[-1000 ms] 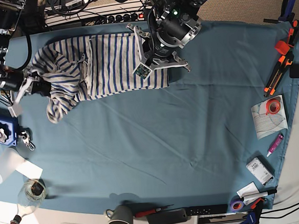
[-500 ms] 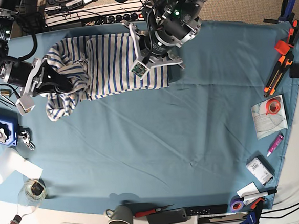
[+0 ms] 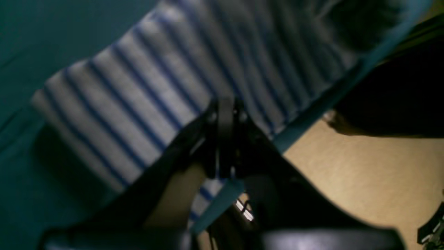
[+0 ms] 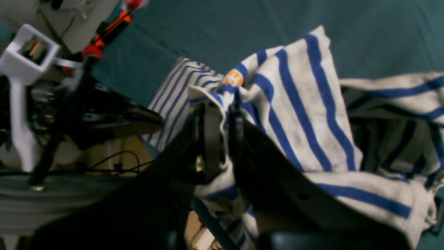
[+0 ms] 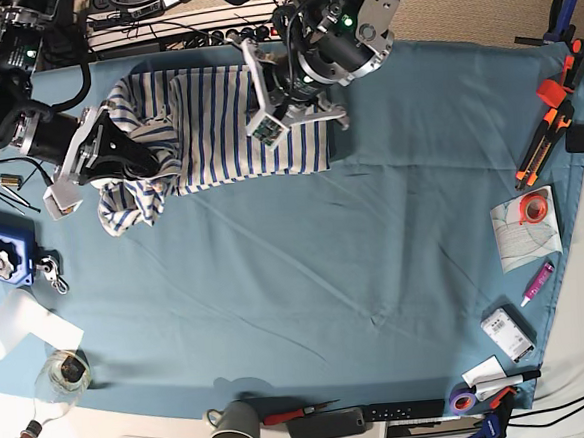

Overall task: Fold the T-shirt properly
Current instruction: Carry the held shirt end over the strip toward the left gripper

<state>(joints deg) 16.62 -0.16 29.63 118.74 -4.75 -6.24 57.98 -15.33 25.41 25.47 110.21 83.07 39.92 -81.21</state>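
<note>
Right wrist view: right pincer (image 4: 222, 139) pinches the soft, limp T-shirt (image 4: 298, 104) at a bunched edge; left pincer (image 3: 225, 139) seemingly pressed together above the shirt.

The T-shirt (image 5: 215, 124) is white with thin blue stripes and has a small orange mark (image 4: 233, 77). The table cloth (image 5: 354, 245) is plain teal-blue. At the near edge a mug (image 5: 235, 431) is grey.

Both arms are reaching in from the far side. The right gripper (image 4: 222, 139) is pinching striped cloth between its closed fingers (image 4: 208, 139). The left gripper (image 3: 225, 139) is standing with its fingertips pressed together, cloth just beyond them.
</note>
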